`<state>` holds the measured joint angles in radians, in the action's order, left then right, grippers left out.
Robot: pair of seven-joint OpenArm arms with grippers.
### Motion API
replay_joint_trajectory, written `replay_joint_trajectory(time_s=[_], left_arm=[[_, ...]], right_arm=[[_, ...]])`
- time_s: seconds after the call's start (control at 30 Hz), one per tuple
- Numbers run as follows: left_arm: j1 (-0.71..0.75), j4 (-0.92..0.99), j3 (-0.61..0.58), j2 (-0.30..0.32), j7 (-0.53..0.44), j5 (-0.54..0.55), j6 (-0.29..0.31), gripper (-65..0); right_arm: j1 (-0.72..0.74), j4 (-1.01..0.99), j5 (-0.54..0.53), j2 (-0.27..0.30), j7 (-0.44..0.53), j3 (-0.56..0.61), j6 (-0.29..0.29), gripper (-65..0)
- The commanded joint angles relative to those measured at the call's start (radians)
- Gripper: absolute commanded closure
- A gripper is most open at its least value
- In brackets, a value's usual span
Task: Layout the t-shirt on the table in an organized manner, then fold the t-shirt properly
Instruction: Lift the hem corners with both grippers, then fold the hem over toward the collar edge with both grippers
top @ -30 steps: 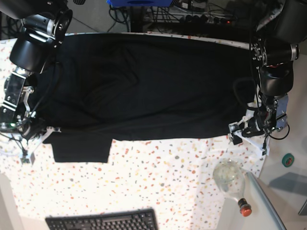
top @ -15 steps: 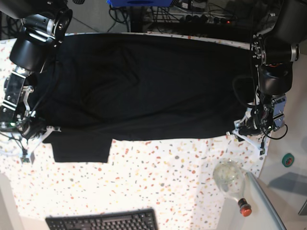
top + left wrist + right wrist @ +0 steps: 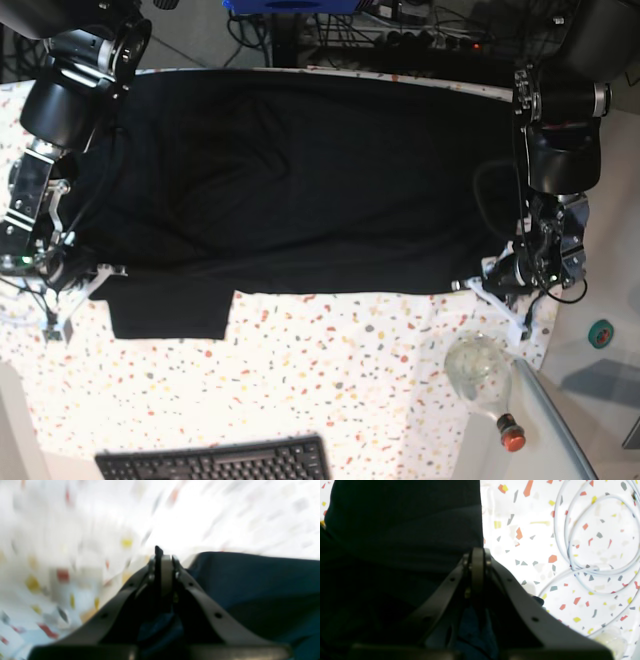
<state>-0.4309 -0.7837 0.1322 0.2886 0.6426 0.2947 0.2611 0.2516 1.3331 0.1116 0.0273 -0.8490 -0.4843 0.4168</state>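
The t-shirt (image 3: 300, 180) is spread flat over the far half of the worktop (image 3: 340, 370), reaching almost from the left edge to the right edge of the base view. Its near hem runs straight across the middle of the worktop, and one short sleeve (image 3: 165, 308) lies flat past this hem toward the near left corner.

The left pincer (image 3: 490, 282) is seen at the near right corner of the garment, close to the right edge of the worktop. In the left wrist view, which is blurred, its jaws are pressed together at the tips, and dark cloth (image 3: 160, 630) is gathered between the fingers lower down, so the shirt is held there. The rest of the shirt (image 3: 250, 585) lies just beside it on the speckled cover.

The right pincer (image 3: 85, 272) is seen at the near left corner of the garment body, by the left edge of the worktop. In the right wrist view its jaws are also closed at the tips, with cloth (image 3: 475, 630) pinched between the fingers. A white cable (image 3: 570, 555) is coiled on the worktop beside it.

A clear bottle (image 3: 482, 380) with a red cap (image 3: 512, 437) lies on its side near the right near corner; what is inside it cannot be told. A black keyboard (image 3: 215, 462) is partly seen at the near edge.
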Motion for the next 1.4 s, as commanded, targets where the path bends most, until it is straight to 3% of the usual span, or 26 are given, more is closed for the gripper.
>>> replay_joint_trajectory(time_s=[0.0,0.33,0.47,0.6,0.83,1.37], left_arm=[[-0.029,-0.033,0.004,0.021,0.000,0.004,-0.003,0.0],[-0.029,-0.075,0.040,0.024,0.006,0.004,-0.004,0.0],[-0.050,-0.075,0.149,0.021,0.010,0.004,-0.004,0.0],[-0.056,-0.075,0.157,0.022,0.009,0.004,-0.004,0.0],[-0.065,-0.084,0.160,0.019,0.003,0.004,-0.004,0.0],[-0.067,-0.132,0.157,-0.001,0.006,0.004,-0.004,0.0]], right_arm=[[0.035,0.016,-0.003,0.009,0.026,0.002,0.001,0.0],[0.036,-0.019,-0.003,0.012,0.250,0.003,0.001,0.0],[0.056,-0.120,-0.003,0.047,0.362,0.043,0.001,0.0],[0.056,-0.209,-0.003,0.085,0.475,0.111,0.001,0.0],[0.064,-0.278,-0.003,0.105,0.681,0.121,0.001,0.0],[0.113,-0.456,-0.002,0.145,0.900,0.123,0.001,0.0]])
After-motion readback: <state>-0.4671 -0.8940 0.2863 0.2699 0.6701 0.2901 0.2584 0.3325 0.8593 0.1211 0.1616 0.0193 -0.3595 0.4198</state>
